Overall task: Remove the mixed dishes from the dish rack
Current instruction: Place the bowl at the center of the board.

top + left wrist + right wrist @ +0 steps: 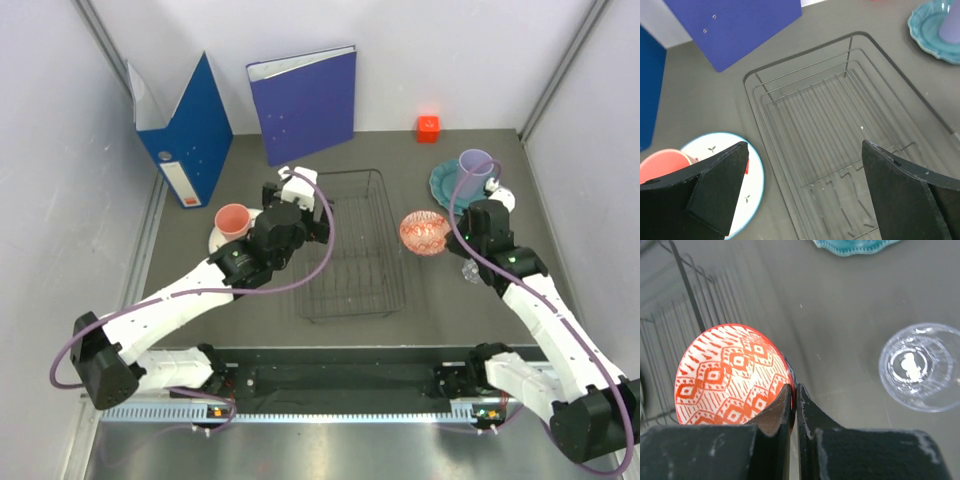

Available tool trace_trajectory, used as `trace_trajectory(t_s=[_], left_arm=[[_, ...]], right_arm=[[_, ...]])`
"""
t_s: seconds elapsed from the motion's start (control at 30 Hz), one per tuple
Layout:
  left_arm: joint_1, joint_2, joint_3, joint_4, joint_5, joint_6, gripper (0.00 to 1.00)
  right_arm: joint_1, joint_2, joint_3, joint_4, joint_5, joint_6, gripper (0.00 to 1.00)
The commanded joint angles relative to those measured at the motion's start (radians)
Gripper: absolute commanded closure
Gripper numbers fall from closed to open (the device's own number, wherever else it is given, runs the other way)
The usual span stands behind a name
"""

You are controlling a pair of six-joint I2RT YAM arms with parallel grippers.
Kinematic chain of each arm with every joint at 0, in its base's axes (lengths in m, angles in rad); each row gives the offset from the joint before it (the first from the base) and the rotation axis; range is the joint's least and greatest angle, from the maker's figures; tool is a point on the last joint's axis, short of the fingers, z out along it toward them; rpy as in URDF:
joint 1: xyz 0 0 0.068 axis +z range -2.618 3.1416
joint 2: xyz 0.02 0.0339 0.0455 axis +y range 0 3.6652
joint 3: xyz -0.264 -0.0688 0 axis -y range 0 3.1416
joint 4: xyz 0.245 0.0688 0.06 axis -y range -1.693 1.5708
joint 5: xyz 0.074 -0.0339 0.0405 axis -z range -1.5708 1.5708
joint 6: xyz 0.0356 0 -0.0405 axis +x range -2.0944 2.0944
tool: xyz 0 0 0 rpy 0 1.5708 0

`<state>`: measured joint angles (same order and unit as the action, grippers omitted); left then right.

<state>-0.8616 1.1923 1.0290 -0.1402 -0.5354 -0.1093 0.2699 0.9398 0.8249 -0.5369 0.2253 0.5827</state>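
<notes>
The right gripper [794, 390] pinches the rim of the tilted small patterned bowl [730, 375], just right of the dish rack [350, 262], while the left gripper [804, 147] hangs wide open above that rack.

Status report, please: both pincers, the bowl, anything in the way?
Left pincer open over empty rack. Right pincer shut on bowl rim, bowl right of rack. Tumbler stands close by, not touching.
</notes>
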Motion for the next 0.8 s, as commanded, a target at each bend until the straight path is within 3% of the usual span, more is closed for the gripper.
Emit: trace_trajectory(t_s=[0.0,0.77], left_arm=[[0.006,-0.071,-0.047,0.100,-0.029,-0.090,0.01],[0.006,-0.054,-0.138,0.034,-0.003,-0.262,0.01]], right_arm=[[-0.009,-0.033,-0.009,0.179,0.039,0.068,1.00],[-0.024,0.109,-0.246,0.350,0.055,0.123,1.00]])
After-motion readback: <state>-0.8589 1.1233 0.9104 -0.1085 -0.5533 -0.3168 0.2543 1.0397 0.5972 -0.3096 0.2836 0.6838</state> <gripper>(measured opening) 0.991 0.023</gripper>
